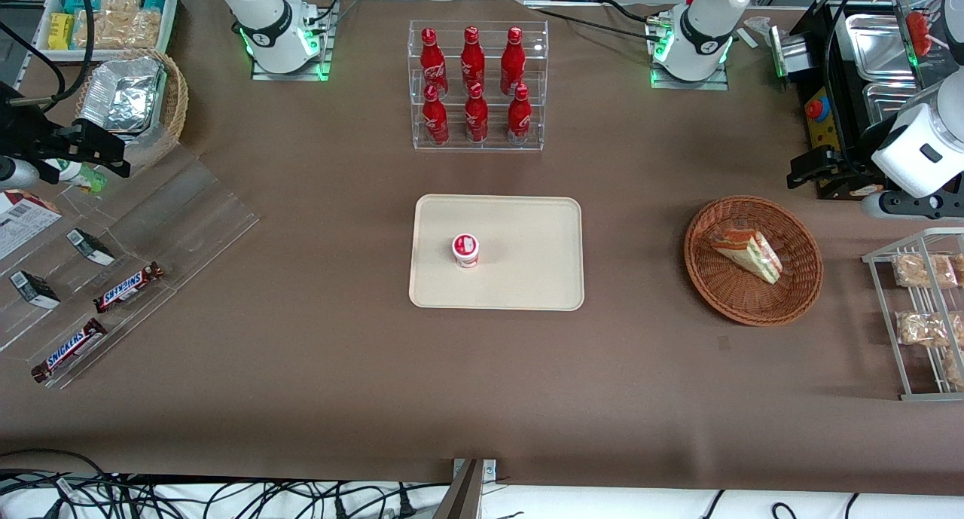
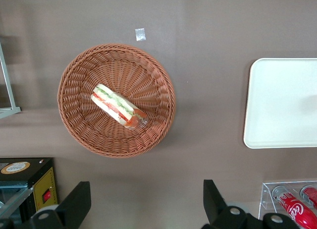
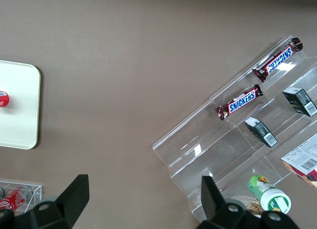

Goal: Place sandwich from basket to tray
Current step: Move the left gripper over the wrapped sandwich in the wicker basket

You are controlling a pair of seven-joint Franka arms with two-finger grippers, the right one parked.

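Sandwich (image 1: 747,251) lies in the basket (image 1: 798,293) — gripper (image 2: 143,204) hangs above bare table beside it, fingers spread apart, holding nothing — tray (image 1: 527,225) well apart.

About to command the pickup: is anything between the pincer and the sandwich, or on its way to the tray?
Nothing visible. The open pincer hangs above bare table beside the basket; the sandwich lies uncovered. A small cup stands on the tray.

A brown table covering (image 1: 316,383) spans the whole work surface, evenly lit with soft shadows. White cloth and tangled black cables (image 1: 151,496) run along the edge nearest the front camera. Shiny metal trays (image 1: 874,48) sit at the working arm's end.
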